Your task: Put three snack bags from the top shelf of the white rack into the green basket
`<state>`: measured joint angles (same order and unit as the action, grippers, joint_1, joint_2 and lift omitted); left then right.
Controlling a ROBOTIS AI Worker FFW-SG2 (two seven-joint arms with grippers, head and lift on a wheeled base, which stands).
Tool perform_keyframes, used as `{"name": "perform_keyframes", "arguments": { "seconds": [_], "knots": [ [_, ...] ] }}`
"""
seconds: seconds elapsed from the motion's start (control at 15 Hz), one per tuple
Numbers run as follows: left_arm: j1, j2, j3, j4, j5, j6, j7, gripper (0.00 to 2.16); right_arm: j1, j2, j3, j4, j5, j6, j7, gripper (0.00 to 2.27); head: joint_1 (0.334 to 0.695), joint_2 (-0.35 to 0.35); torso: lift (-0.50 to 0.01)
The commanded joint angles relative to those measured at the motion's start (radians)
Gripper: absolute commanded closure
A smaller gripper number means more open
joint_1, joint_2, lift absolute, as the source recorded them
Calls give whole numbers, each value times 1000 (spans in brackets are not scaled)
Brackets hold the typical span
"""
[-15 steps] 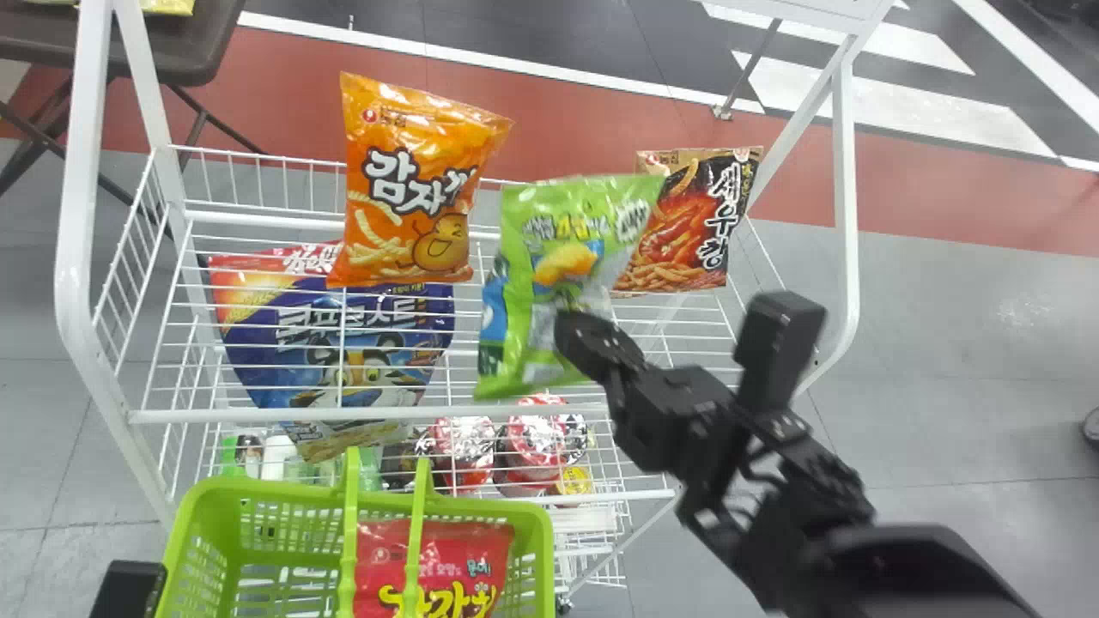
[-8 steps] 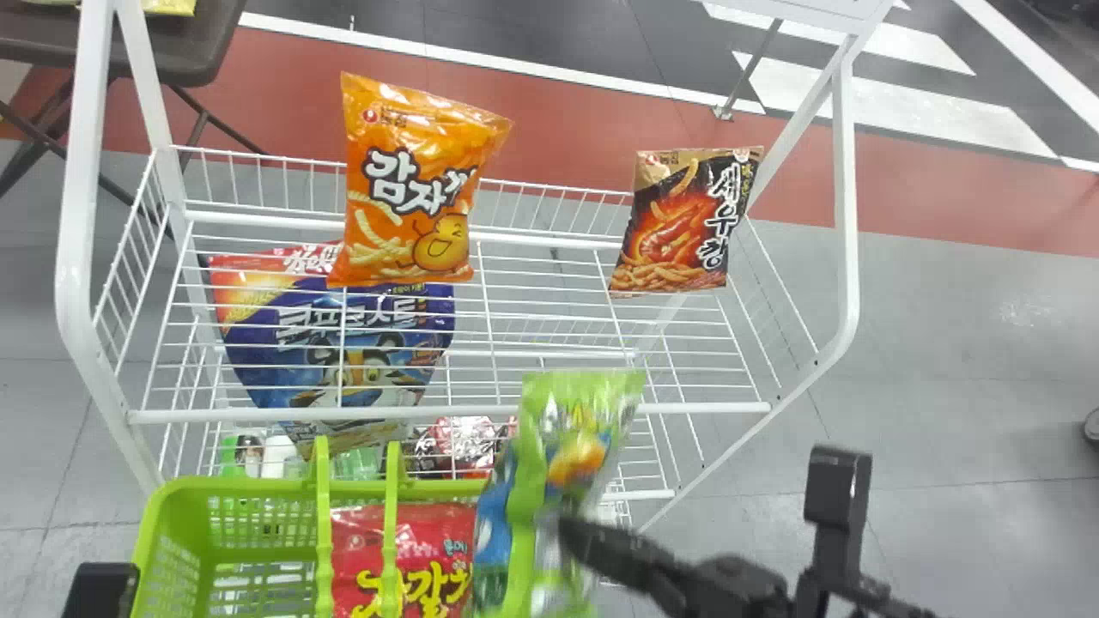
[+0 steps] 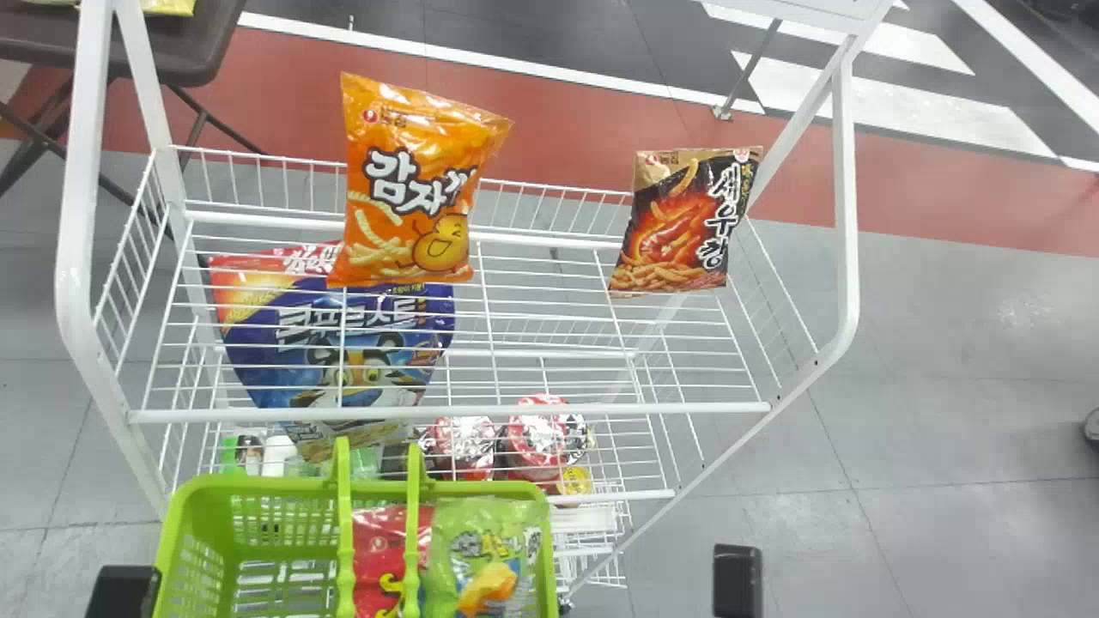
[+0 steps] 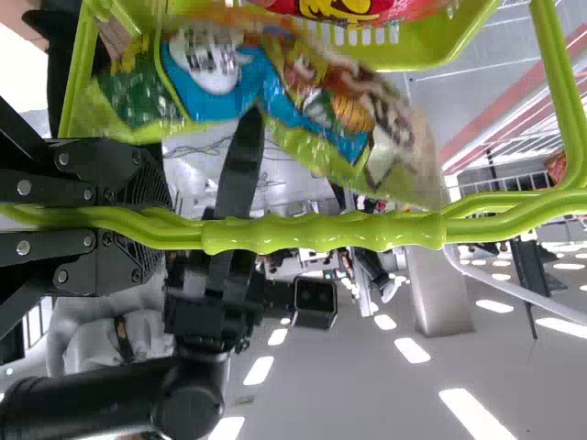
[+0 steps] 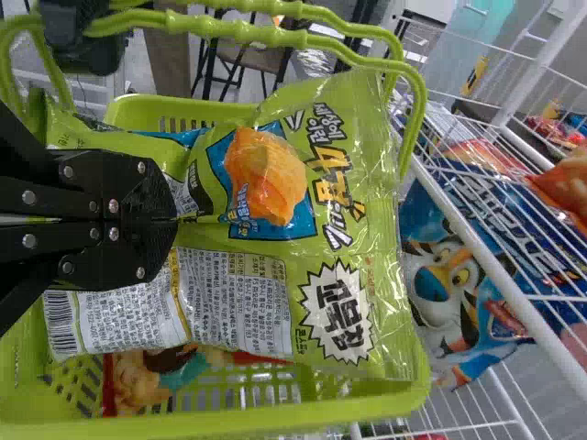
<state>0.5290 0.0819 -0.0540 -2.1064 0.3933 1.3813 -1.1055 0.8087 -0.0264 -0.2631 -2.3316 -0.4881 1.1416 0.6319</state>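
Note:
At the head view's bottom edge, black wrist parts show of my left gripper (image 3: pixel 124 590) and my right gripper (image 3: pixel 737 579). In the left wrist view my left gripper (image 4: pixel 163 218) is shut on the green basket's handles (image 4: pixel 321 233). My right gripper (image 5: pixel 174 220) is shut on the green snack bag (image 5: pixel 362 197), which hangs at the basket (image 5: pixel 367 403). From the head, this green bag (image 3: pixel 489 558) appears within the basket's right side, beside a red bag (image 3: pixel 386 549) inside. An orange bag (image 3: pixel 412 184) and a black-and-brown bag (image 3: pixel 683 223) stand on the top shelf.
The white rack (image 3: pixel 446 414) rises behind the basket, its front rail near the basket's back rim (image 3: pixel 258 485). A blue cereal bag (image 3: pixel 343 343) and red-lidded cups (image 3: pixel 537 438) sit lower. A dark folding table (image 3: pixel 154 43) stands at the back left.
The right gripper has carried the green bag from the shelf's front down and toward me to the basket. The basket has shifted left and then back right a little with the left gripper.

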Motion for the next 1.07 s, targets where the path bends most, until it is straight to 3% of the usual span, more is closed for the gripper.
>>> {"name": "perform_keyframes", "arguments": {
  "seconds": [0.0,0.33,0.53,0.6,0.67,0.73,0.8,1.0],
  "knots": [
    [23,1,-6,-26,-5,-1,0,2121,-45,-1,54,75,40,-62,-8,2111,695,-350,0],
    [49,3,-10,-50,-10,-1,1,2125,-144,-4,140,250,126,-65,-40,2111,695,-350,0],
    [51,1,-9,-47,-14,-1,6,2121,-132,-29,180,252,138,-65,-40,2108,695,-350,0],
    [49,1,-9,-47,-14,-1,6,2121,-134,-29,179,252,137,-59,-40,2007,695,-350,0],
    [46,1,-10,-46,-16,-1,7,2121,-131,-29,179,242,132,-68,-40,1301,695,-350,0],
    [43,-1,-10,-46,-16,-1,12,2121,-118,-29,168,219,134,-93,-40,157,695,-350,0],
    [42,-1,-10,-44,-16,-1,12,2121,-111,-29,148,192,134,-93,-40,-2,695,-350,0],
    [34,1,-10,-41,-16,2,13,2121,-105,-27,74,149,97,-68,-24,56,695,-350,0]
  ]
}}
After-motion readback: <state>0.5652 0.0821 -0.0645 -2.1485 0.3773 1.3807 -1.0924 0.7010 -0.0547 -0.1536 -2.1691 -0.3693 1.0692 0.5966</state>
